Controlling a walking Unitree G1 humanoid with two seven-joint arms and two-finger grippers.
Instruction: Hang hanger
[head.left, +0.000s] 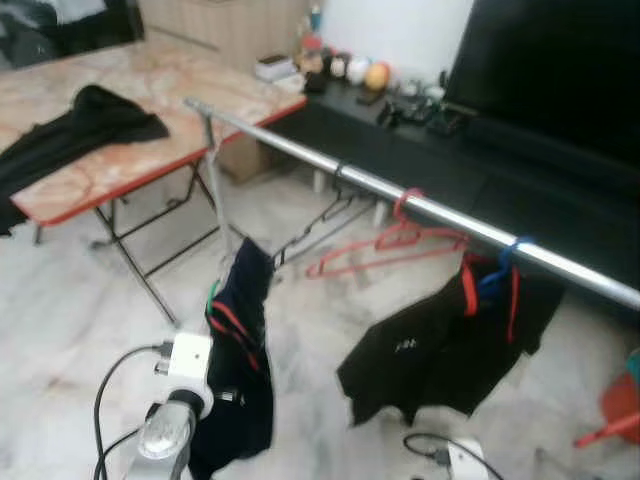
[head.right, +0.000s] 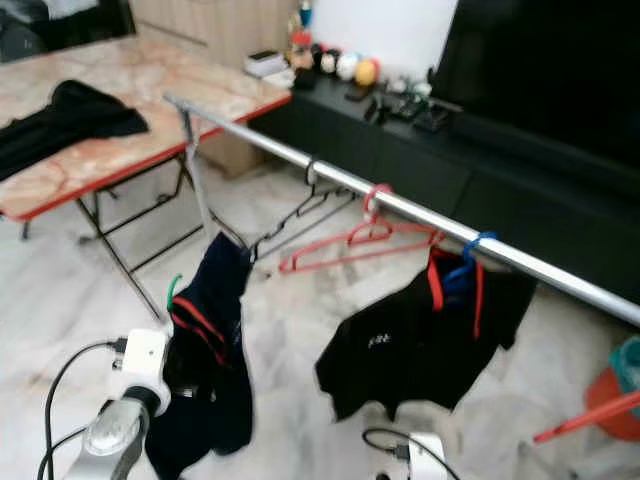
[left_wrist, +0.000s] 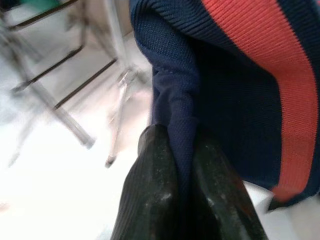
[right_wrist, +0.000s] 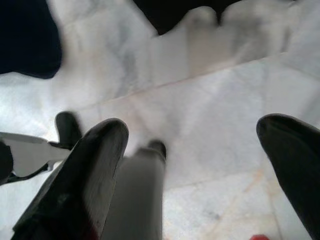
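Pinching a navy garment with red stripe (left_wrist: 235, 90) between my left gripper (left_wrist: 185, 165) fingers, I am holding it at lower left of the head view. My right gripper (right_wrist: 192, 150) is hanging spread wide, holding nothing, over marble floor (right_wrist: 210, 115). Diagonally across the centre, the silver rail (head.left: 440, 213) is carrying a red hanger (head.left: 385, 245) and a black shirt (head.left: 440, 345).

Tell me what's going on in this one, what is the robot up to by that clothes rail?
The robot stands before a long metal rail. Its left gripper has its fingers shut on a navy garment with red stripes, held up below the rail and not yet hung. On the rail are an empty black hanger, an empty red hanger and a black shirt on a blue hanger. The right gripper hangs open over the marble floor. Another dark garment lies on the folding table.
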